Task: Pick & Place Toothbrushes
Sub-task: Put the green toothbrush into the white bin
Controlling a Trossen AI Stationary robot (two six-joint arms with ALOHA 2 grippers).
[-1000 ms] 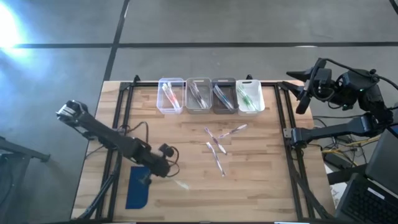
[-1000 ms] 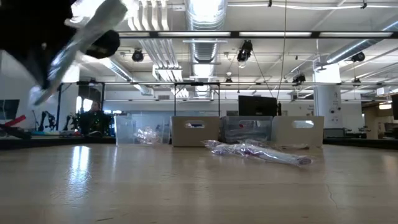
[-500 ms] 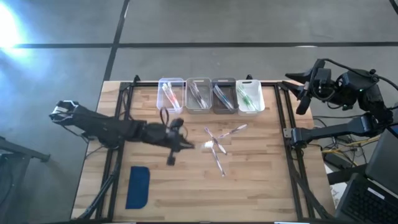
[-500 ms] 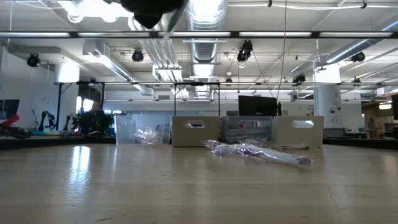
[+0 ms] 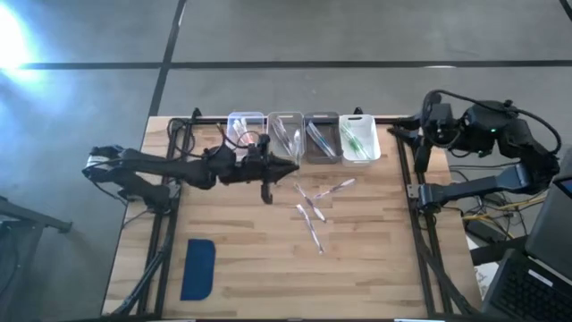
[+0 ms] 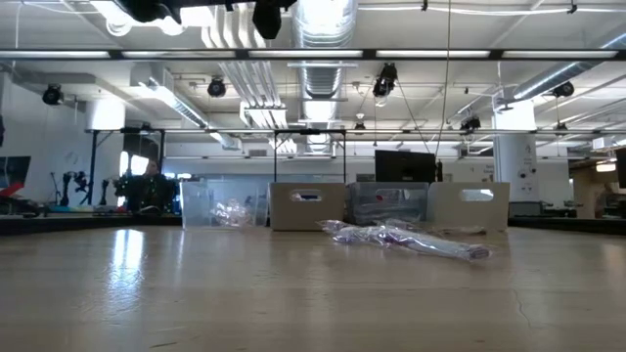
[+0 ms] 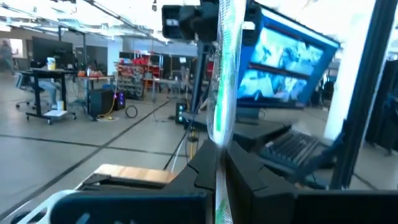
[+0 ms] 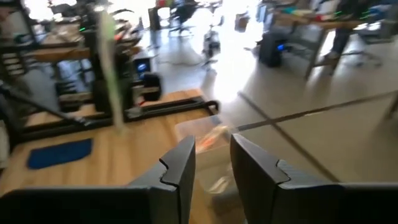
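Observation:
My left gripper (image 5: 292, 167) hangs above the table just in front of the bins and is shut on a clear-wrapped toothbrush with green marks (image 7: 222, 74). That toothbrush stands upright and also shows as a pale stick (image 8: 109, 68) in the right wrist view. A few loose toothbrushes (image 5: 313, 211) lie crossed on the wood; the low view shows them as a small heap (image 6: 401, 238). My right gripper (image 8: 212, 163) stays raised over the table's far right corner, open with nothing between its fingers. My left gripper pinches the toothbrush between its two fingers, at a place toward its lower end (image 7: 219, 163). The fingers lie about level, pointing toward the table's right, and cross the stick. The toothbrush stands upright, most of it above the fingers, lifted clear of the table.
Four small bins (image 5: 302, 137) stand in a row at the far edge, each with toothbrushes inside. A flat blue pad (image 5: 198, 268) lies at the near left. Black frame rails (image 5: 407, 170) run along the table's sides.
My left gripper has swung from beside the blue pad up and toward the far right, to in front of the bins. It has tipped from pointing down to about level, and the toothbrush has gone with it. My right gripper has edged toward the table.

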